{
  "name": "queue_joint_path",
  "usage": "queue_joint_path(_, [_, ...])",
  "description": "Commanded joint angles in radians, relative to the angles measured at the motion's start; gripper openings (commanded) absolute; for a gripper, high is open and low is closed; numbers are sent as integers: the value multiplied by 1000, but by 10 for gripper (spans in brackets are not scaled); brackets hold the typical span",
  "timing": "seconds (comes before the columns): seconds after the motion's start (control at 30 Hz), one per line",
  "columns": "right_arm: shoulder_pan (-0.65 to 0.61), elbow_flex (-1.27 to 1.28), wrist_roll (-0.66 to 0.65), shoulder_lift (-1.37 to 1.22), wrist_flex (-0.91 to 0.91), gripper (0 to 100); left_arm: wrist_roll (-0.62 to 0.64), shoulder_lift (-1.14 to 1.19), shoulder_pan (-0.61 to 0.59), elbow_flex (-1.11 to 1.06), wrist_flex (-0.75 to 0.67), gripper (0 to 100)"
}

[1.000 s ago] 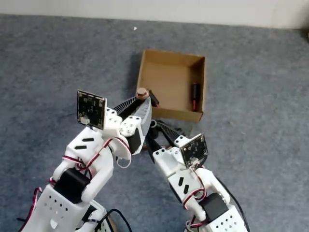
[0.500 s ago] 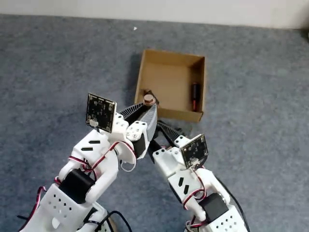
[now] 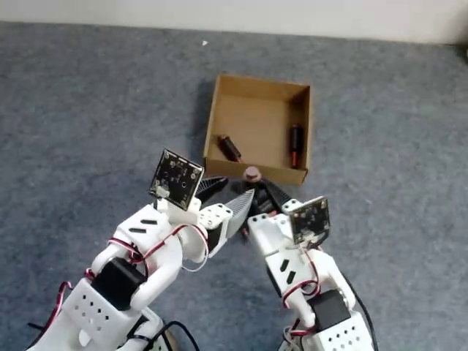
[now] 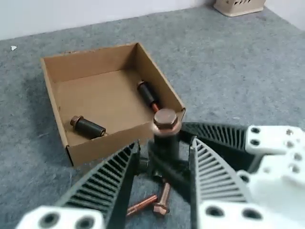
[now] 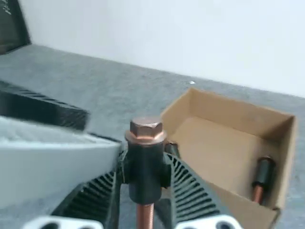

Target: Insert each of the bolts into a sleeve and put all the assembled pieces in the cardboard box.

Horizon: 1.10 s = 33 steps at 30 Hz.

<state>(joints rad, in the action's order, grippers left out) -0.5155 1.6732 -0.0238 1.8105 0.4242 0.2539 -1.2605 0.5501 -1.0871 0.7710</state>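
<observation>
The cardboard box holds two bolt-in-sleeve pieces: one near its front wall, another along its right wall. My right gripper is shut on a black sleeve with a copper bolt standing upright in it, just in front of the box. My left gripper is open right beside it, its fingers on either side of that piece. Two loose copper bolts lie on the carpet below.
Grey carpet covers the table all around. A pale wall runs behind the box. A small beige container stands far off at the back.
My left gripper let its bolt go into the sleeve in my right gripper, opened and drew back toward the near side. My right gripper shifted a little, now with a bolt in a sleeve.
</observation>
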Motion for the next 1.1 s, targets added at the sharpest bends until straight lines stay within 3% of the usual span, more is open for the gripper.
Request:
queue_joint_path(0.0, [61,91,-3,19,15,5,-14,-21,-28,10,5,184])
queue_joint_path(0.17, [117,82,-3,19,90,5,-14,-130,-177,-38,26,181])
queue_joint_path(0.27, [147,82,-3,19,153,5,-15,-237,-285,-105,41,126])
queue_joint_path(0.47, [153,-10,-5,10,282,5,-155,-509,-441,-329,41,8])
queue_joint_path(0.57, [157,-130,-9,10,407,5,-169,-588,-503,-430,40,6])
queue_joint_path(0.83, [157,-386,-14,-33,529,5,-169,-553,-533,-595,35,6])
queue_joint_path(1.07, [153,-575,-14,-503,355,5,-170,-553,-535,-608,40,6])
